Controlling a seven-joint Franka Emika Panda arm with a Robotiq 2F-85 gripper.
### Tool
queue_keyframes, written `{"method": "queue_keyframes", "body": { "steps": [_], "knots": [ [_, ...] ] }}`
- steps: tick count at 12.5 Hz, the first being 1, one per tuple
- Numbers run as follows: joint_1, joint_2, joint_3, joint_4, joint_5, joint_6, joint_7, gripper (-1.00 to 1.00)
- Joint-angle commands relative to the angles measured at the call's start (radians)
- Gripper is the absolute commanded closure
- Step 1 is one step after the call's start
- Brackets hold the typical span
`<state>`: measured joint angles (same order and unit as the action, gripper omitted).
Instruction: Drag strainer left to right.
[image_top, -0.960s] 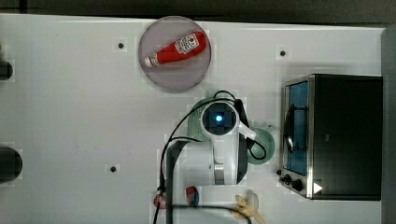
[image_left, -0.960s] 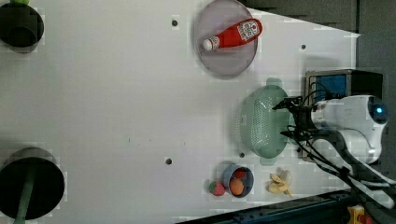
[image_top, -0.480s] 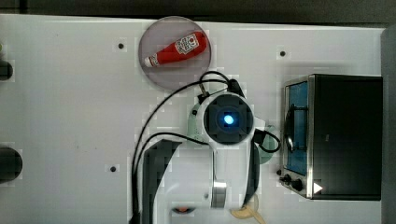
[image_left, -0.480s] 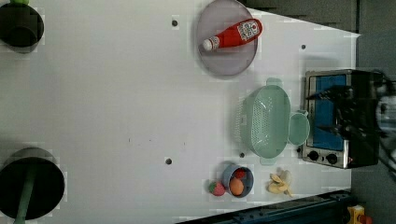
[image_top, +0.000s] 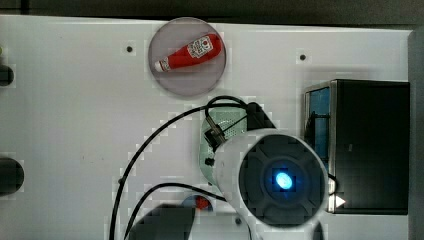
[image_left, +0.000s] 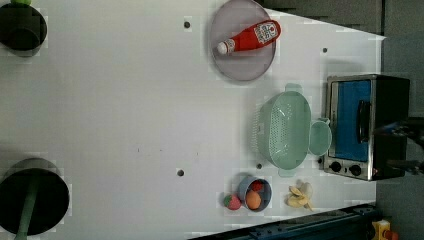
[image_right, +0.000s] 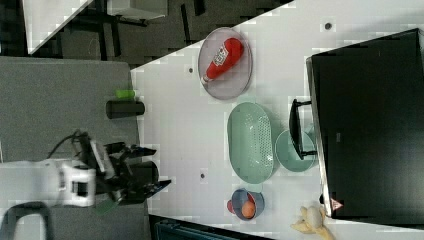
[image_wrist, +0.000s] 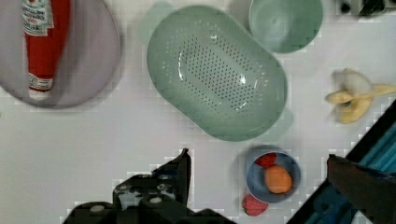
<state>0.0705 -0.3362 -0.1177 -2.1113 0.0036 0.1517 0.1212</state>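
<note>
The strainer (image_left: 283, 129) sits on the white table (image_left: 125, 100), its side just beside the mint mug (image_left: 320, 138), which stands before the toaster oven (image_left: 365, 127). In the left view, the red ketchup bottle (image_left: 250, 38) lies on a grey plate (image_left: 240, 67) above the strainer; its label carries writing too small to read. Below the strainer are a blue bowl (image_left: 255, 193) of fruit and a banana (image_left: 299, 196). The gripper (image_right: 150, 167) hangs well clear of the strainer, fingers spread wide and holding nothing.
</note>
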Motion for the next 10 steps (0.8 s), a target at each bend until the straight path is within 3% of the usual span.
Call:
{"method": "queue_keyframes", "body": {
  "steps": [1, 10],
  "knots": [
    [-0.002, -0.002, 0.0, 0.043, -0.024, -0.122, -0.066, -1.0],
    [-0.002, 0.026, 0.005, 0.058, -0.03, -0.151, -0.066, -1.0]
  ]
}}
